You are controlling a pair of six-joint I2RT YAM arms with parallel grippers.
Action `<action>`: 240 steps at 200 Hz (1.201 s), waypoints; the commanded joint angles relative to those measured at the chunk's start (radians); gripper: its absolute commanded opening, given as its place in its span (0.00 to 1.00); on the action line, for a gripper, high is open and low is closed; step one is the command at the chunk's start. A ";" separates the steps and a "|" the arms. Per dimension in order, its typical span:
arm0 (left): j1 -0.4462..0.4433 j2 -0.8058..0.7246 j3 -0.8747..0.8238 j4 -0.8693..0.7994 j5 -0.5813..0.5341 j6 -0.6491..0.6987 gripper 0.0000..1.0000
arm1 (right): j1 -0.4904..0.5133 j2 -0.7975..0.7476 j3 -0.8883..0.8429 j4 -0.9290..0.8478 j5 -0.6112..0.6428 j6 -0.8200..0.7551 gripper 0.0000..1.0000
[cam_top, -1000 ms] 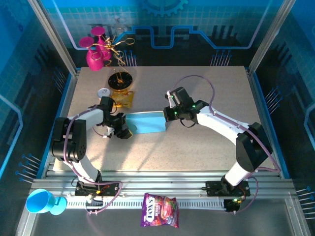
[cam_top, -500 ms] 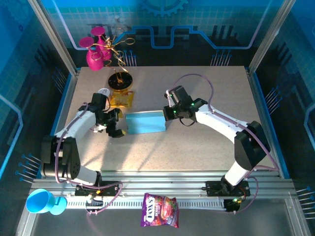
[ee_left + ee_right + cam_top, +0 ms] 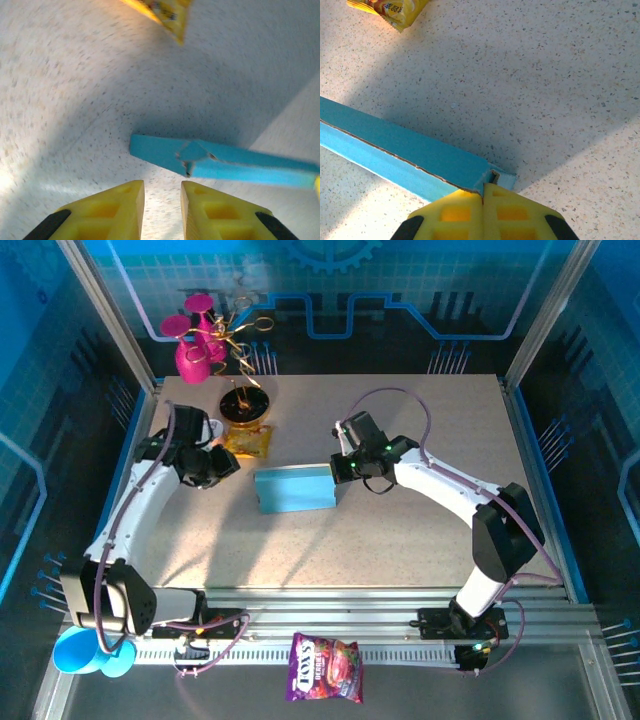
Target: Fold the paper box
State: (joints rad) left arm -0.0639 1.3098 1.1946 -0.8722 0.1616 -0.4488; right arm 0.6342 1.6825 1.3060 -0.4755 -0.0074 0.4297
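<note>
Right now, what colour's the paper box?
Light blue paper box; best in top external view.

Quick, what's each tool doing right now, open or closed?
Left tool: narrowly open, holding nothing.
Right tool: closed at the paper box corner; grip unclear.

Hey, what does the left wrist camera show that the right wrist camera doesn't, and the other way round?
Left wrist: the left gripper, jaws slightly apart and holding nothing, still moving, short of the paper box and facing its folded end. Right wrist: the right gripper, apparently pinched shut on the paper box at its corner, with one long side wall running off to the left. Shared: the paper box, a yellow packet at the top of frame, and the speckled table.
</note>
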 commanded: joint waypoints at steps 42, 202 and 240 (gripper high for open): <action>-0.037 0.066 0.049 -0.016 0.100 0.465 0.31 | 0.019 0.039 -0.002 -0.124 -0.024 -0.002 0.00; -0.063 0.147 0.043 0.037 0.051 0.518 0.30 | 0.015 0.035 -0.008 -0.121 -0.031 0.000 0.00; -0.065 0.148 0.043 0.054 0.057 0.505 0.25 | 0.015 0.034 -0.008 -0.120 -0.035 -0.001 0.00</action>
State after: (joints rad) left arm -0.1211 1.4532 1.2098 -0.8326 0.2214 0.0364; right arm 0.6342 1.6836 1.3094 -0.4824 -0.0113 0.4294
